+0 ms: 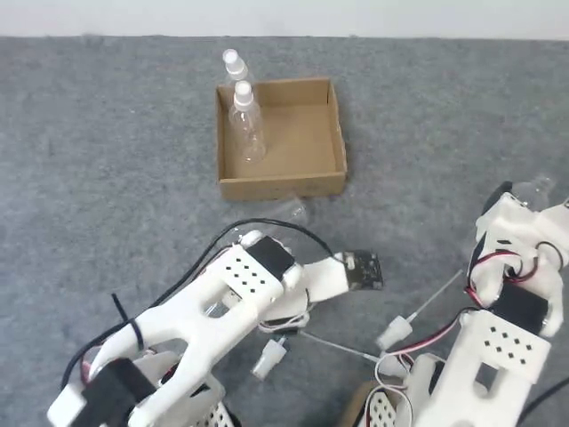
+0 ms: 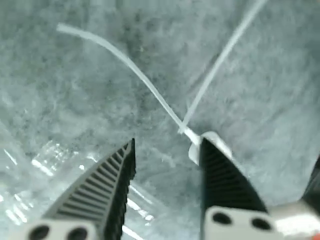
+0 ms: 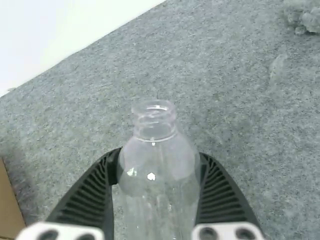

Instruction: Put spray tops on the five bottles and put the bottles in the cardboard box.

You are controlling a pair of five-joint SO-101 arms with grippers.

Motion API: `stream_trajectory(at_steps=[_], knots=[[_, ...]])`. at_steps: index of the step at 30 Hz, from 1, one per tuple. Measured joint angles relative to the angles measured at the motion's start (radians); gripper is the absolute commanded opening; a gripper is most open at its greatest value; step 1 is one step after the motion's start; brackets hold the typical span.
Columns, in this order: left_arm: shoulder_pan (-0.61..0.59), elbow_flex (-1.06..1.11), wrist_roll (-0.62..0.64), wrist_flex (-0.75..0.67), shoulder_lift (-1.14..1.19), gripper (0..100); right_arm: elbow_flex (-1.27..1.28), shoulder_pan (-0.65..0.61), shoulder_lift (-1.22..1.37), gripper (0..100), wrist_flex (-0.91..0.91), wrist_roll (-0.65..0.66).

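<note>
Low at the left, the left claw [image 2: 166, 145] hung half open over a loose spray top [image 2: 195, 149] on the counter [image 1: 107, 178], apparently poised to pick it up. Upper middle, the cardboard box [image 1: 339, 133] held two capped bottles [image 1: 246, 124]. At right, the right claw [image 3: 159, 165] gripped an uncapped bottle [image 3: 154, 125] neck-outward, likely presenting it for capping.

A soft grey mat [image 1: 107, 178] spread out wide, from side to side. It looked fuzzy, with small dark and light specks. Along its far edge ran a plain white wall [image 1: 284, 16]. The light was even, and the shadows were faint.
</note>
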Motion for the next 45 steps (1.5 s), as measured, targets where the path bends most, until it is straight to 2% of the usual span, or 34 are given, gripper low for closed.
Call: stream_trajectory(at_steps=[3, 6, 14, 21, 32, 37, 42, 45], knots=[[0.021, -0.002, 0.074, 0.000, 0.003, 22, 0.000, 0.000, 0.000, 3.7, 0.000, 0.000], [0.072, -0.002, 0.086, -0.009, 0.014, 22, 0.000, 0.000, 0.000, 3.8, 0.000, 0.000], [0.181, 0.031, 0.176, -0.239, 0.017, 22, 0.000, 0.000, 0.000, 3.8, 0.000, 0.000], [0.189, 0.112, 0.190, -0.367, 0.017, 22, 0.000, 0.000, 0.000, 3.8, 0.000, 0.000], [0.292, 0.157, 0.190, -0.387, 0.017, 21, 0.000, 0.000, 0.000, 3.8, 0.000, 0.000], [0.292, 0.157, 0.190, -0.405, 0.028, 15, 0.000, 0.000, 0.000, 3.8, 0.000, 0.000], [0.292, 0.081, 0.195, -0.368, 0.181, 14, 0.000, 0.000, 0.000, 3.8, 0.000, 0.000], [0.295, -0.032, 0.190, -0.298, 0.298, 8, 0.000, 0.000, 0.000, 3.8, 0.000, 0.000]])
